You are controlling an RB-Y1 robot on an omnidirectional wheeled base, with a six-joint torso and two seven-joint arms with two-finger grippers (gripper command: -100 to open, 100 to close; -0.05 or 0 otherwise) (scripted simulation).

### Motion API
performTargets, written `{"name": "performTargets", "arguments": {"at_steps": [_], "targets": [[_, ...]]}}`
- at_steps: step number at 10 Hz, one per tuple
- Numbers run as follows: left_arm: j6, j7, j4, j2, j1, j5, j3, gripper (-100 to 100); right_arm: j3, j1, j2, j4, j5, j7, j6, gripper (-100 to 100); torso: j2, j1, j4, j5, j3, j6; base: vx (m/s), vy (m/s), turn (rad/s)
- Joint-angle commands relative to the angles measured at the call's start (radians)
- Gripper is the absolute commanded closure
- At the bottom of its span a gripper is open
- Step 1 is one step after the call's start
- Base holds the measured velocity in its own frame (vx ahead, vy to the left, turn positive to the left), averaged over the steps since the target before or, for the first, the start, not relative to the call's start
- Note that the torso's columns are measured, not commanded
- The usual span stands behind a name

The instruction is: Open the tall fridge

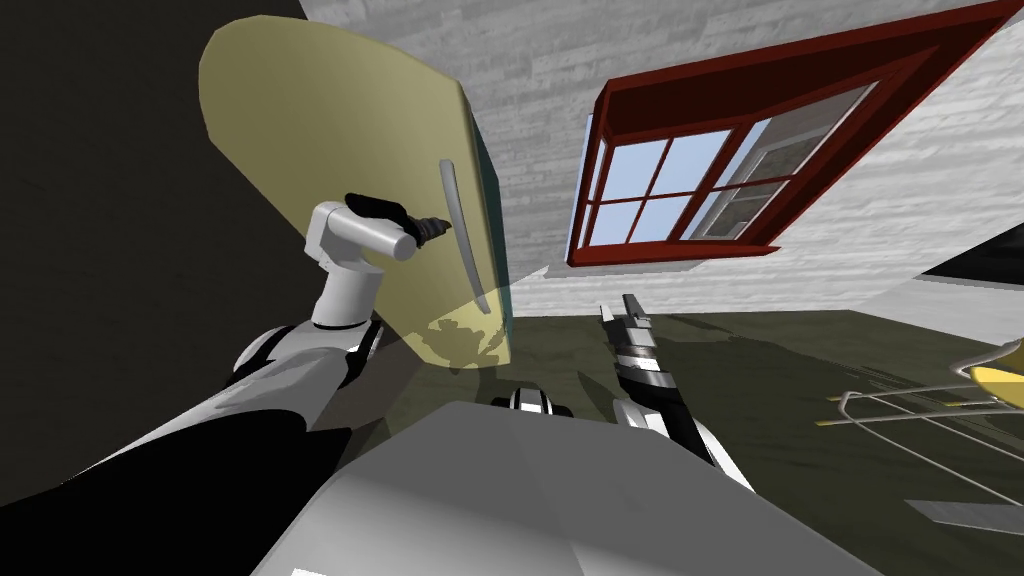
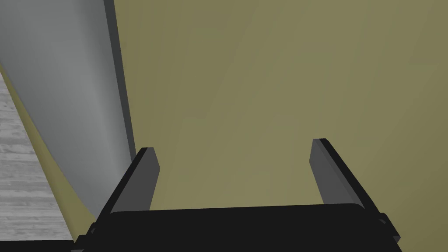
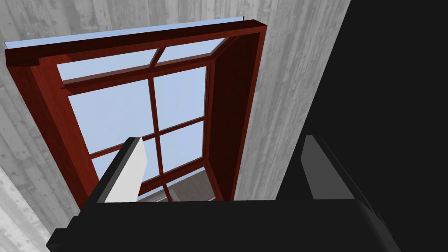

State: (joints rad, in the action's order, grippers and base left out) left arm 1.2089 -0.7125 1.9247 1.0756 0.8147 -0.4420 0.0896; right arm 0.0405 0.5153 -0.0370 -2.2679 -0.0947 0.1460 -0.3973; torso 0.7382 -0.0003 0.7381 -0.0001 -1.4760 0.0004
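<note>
The right pincer (image 1: 622,308), nearest, stands open and empty. Further out, the left pincer (image 2: 232,146) gapes wide on nothing, one finger just beside the grey handle (image 2: 65,87) of the olive fridge door (image 1: 330,130). Whether they touch is unclear.

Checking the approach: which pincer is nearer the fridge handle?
Left. The left pincer is open right beside the handle; the right pincer hangs well apart, over the dark floor.

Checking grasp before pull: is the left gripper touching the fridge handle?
Cannot tell. Left wrist view: handle lies outside the open left gripper, overlapping one finger; no clear gap or contact.
</note>
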Motion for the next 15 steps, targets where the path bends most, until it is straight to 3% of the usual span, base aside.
{"name": "performTargets", "arguments": {"at_steps": [1,2,5,6,8,9,11,12,15], "targets": [[0.081,-0.027,-0.031,0.015,0.069,-0.038,0.033,-100,0.0,0.0,0.0,0.0,0.0,0.0,0.0,0,0.0,-0.001,0.0,-0.001,0.0,0.001,0.022,-0.028,-0.123],[0.098,-0.027,-0.031,0.015,0.069,-0.038,0.033,-100,0.0,0.0,0.0,0.0,0.0,0.0,0.0,0,-0.001,-0.003,0.0,-0.002,-0.001,0.002,0.018,-0.018,-0.066],[0.188,-0.059,-0.068,0.037,0.146,-0.089,0.079,-100,0.0,0.0,0.0,0.0,0.0,0.0,0.0,0,-0.002,-0.006,0.0,-0.004,-0.002,0.003,0.025,-0.024,-0.098],[0.196,-0.059,-0.068,0.037,0.146,-0.089,0.079,-100,0.0,0.0,0.0,0.0,0.0,0.0,0.0,0,-0.002,-0.007,0.0,-0.005,-0.002,0.004,0.022,-0.017,-0.044],[0.265,-0.087,-0.104,0.055,0.211,-0.135,0.121,-100,0.0,0.0,0.0,0.0,0.0,0.0,0.0,0,-0.003,-0.01,0.0,-0.007,-0.003,0.006,0.019,-0.022,-0.138],[0.283,-0.087,-0.104,0.055,0.216,-0.135,0.121,-100,0.0,0.0,0.0,0.0,0.0,0.0,0.0,0,-0.004,-0.013,0.001,-0.009,-0.004,0.008,0.021,-0.008,-0.065],[0.355,-0.111,-0.137,0.07,0.272,-0.174,0.158,-100,0.0,0.0,0.0,0.0,0.0,0.0,0.0,0,-0.004,-0.015,0.001,-0.01,-0.004,0.008,0.037,-0.025,-0.108],[0.358,-0.111,-0.137,0.07,0.276,-0.174,0.158,-100,0.0,0.0,0.0,0.0,0.0,0.0,0.0,0,-0.004,-0.018,0.001,-0.012,-0.005,0.01,0.019,-0.018,-0.061],[0.446,-0.139,-0.176,0.087,0.346,-0.221,0.201,-100,0.0,0.0,0.0,0.0,0.0,0.0,0.0,0,-0.007,-0.022,0.0,-0.015,-0.007,0.011,0.025,-0.016,-0.098]]}}
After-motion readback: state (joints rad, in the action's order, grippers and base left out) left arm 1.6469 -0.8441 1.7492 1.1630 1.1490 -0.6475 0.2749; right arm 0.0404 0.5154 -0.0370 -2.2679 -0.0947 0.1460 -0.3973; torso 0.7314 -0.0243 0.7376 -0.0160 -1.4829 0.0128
